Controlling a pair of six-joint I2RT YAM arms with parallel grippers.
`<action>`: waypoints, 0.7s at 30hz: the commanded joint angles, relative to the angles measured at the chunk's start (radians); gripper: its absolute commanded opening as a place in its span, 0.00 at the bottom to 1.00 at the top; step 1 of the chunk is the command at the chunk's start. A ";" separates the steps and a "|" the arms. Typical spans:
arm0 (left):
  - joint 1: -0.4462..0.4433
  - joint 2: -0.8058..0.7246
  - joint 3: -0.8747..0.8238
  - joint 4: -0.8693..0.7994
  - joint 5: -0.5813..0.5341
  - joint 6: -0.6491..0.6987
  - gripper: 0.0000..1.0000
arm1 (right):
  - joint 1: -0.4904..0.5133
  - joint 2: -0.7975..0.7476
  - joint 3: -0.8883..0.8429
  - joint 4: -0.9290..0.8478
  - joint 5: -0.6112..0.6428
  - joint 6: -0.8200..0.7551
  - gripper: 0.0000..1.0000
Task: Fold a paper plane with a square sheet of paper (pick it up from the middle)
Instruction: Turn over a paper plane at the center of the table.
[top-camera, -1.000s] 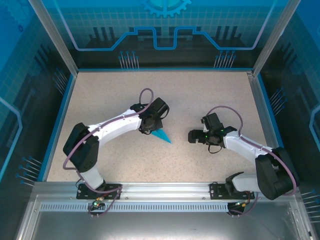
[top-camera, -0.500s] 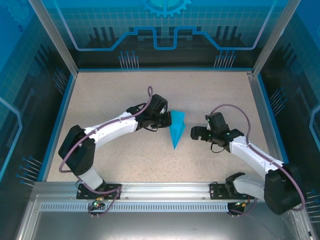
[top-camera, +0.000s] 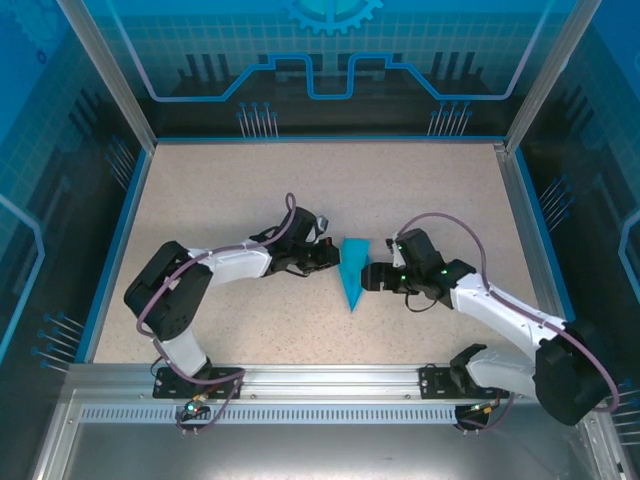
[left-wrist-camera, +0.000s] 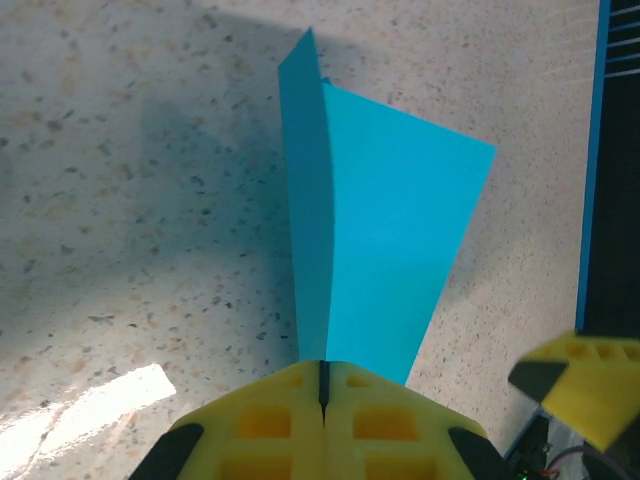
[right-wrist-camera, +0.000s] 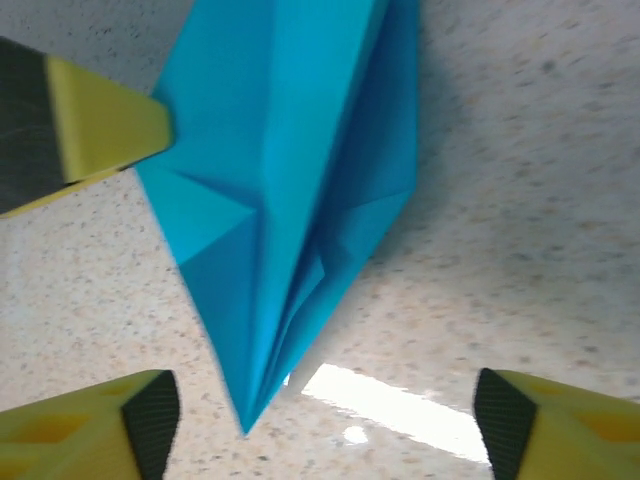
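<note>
Speckled beige tabletop (top-camera: 230, 190), creased pointed paper plane (top-camera: 352, 272) clamped in left gripper (left-wrist-camera: 322, 375), right gripper (right-wrist-camera: 325, 418) jaws apart

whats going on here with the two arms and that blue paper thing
The two robot arms are folding a paper plane, and it is already a narrow pointed dart. The left hand is shut on one edge of it and seems to hold it just above the table, between the two arms. The right hand sits close on the plane's other side with its fingers spread wide, not gripping it.
</note>
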 joint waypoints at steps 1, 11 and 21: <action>0.017 0.019 -0.039 0.108 0.035 -0.051 0.00 | 0.054 0.054 0.070 -0.007 0.010 0.081 0.74; 0.024 0.030 -0.111 0.140 -0.008 -0.099 0.00 | 0.163 0.242 0.188 -0.017 0.069 0.139 0.62; 0.025 0.026 -0.109 0.129 0.001 -0.088 0.00 | 0.185 0.354 0.262 -0.052 0.078 0.151 0.54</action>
